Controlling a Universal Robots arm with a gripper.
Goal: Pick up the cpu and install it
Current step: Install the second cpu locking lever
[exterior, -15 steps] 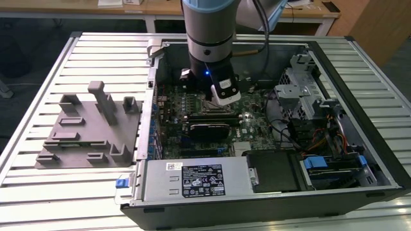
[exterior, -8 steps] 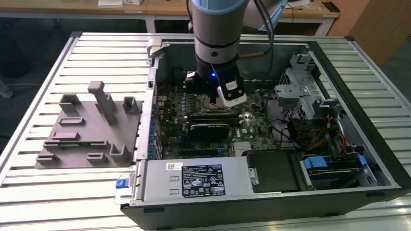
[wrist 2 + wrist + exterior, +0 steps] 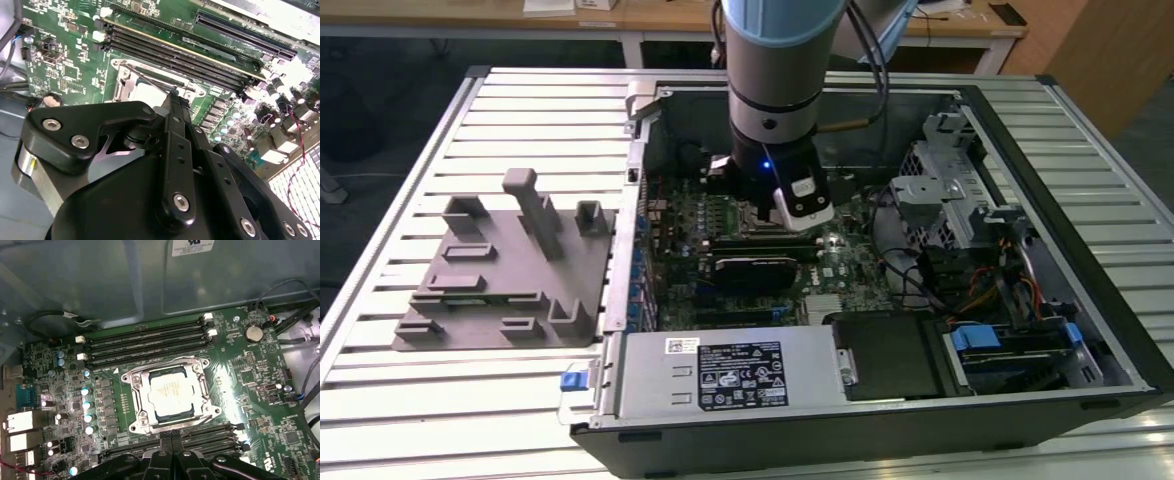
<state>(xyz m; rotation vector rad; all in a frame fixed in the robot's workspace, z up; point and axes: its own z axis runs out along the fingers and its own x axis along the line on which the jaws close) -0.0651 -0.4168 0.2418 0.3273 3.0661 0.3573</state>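
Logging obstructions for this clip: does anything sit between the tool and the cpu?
Only the socket frame's metal edge and its thin lever do. In the first wrist view the cpu lies uncovered in the socket frame.

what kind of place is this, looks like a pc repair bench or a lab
Probably a robotics lab or test bench for computer assembly. An open PC case lies on a slatted metal table, a robot arm reaches into it over the motherboard where the cpu sits in its socket, and a grey fixture stands beside.
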